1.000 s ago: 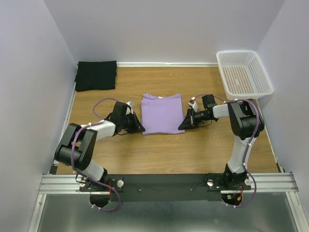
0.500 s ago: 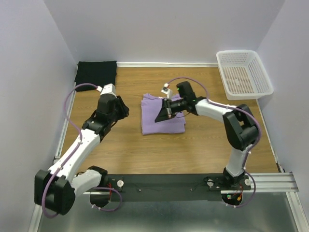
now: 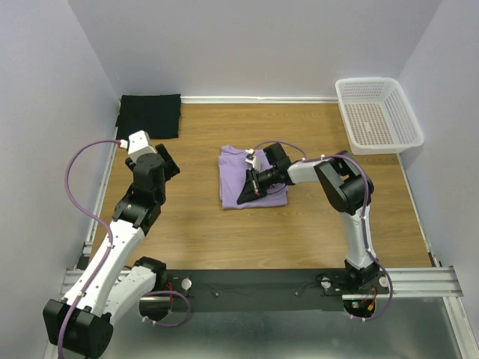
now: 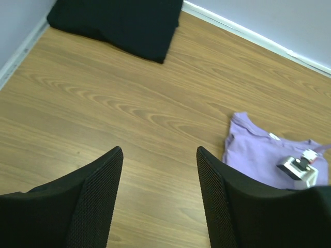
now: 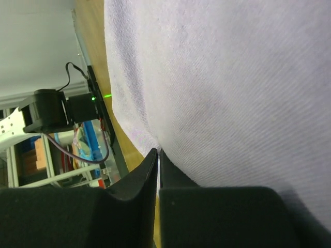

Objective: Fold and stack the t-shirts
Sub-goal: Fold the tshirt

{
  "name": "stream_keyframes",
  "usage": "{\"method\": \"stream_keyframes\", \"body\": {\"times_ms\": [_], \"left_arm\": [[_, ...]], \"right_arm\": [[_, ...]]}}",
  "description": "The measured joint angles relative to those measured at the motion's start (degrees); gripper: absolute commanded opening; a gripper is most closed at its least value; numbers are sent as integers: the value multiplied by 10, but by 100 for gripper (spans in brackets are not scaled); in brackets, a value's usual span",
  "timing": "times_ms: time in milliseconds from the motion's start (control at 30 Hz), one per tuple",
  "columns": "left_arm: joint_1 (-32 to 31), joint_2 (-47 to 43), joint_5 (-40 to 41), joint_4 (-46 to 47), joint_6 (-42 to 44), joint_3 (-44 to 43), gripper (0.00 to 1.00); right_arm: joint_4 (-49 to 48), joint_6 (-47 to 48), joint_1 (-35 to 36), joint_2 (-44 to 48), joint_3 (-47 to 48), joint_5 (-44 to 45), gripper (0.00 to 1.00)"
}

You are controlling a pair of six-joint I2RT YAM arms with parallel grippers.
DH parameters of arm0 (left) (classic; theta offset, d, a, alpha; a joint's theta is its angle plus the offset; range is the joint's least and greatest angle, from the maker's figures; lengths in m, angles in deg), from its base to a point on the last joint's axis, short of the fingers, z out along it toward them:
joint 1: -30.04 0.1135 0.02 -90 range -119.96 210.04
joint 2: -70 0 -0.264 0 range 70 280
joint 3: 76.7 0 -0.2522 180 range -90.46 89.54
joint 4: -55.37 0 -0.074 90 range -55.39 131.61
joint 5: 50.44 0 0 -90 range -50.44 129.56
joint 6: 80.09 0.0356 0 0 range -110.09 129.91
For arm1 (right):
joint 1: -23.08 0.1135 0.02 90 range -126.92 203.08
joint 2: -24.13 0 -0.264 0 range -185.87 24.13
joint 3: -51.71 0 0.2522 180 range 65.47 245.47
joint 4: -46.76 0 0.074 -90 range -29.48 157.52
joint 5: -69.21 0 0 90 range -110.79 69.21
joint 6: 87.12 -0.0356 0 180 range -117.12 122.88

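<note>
Right gripper (image 3: 245, 193): sits low at table centre, jaws pressed together on the 7 o'clock edge of the folded lavender t-shirt (image 3: 232, 170), nothing pinched between. Left gripper (image 4: 158, 155): hangs at 9 o'clock over the wooden table (image 3: 299, 239), jaws spread, nothing held. Black t-shirt (image 3: 149, 116): lies folded in the 11 o'clock corner. White perforated basket (image 3: 367, 81): stands at 1 o'clock.

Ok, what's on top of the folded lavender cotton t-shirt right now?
Only the right gripper lies across the lavender cotton t-shirt, over its near half, jaws shut, apparently smoothing the cloth. The fabric beneath it shows in the right wrist view.
</note>
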Motion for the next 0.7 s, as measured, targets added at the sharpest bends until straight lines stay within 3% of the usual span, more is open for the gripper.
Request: {"method": "stream_keyframes", "body": {"times_ms": [400,700], "left_arm": [[29,-2,11,9,4,1,71],[32,-2,11,9,5,1,74]], "right_arm": [[-2,-2,0,106,-33,41,12],[-21,-4,1,56,-84,21,12]]}}
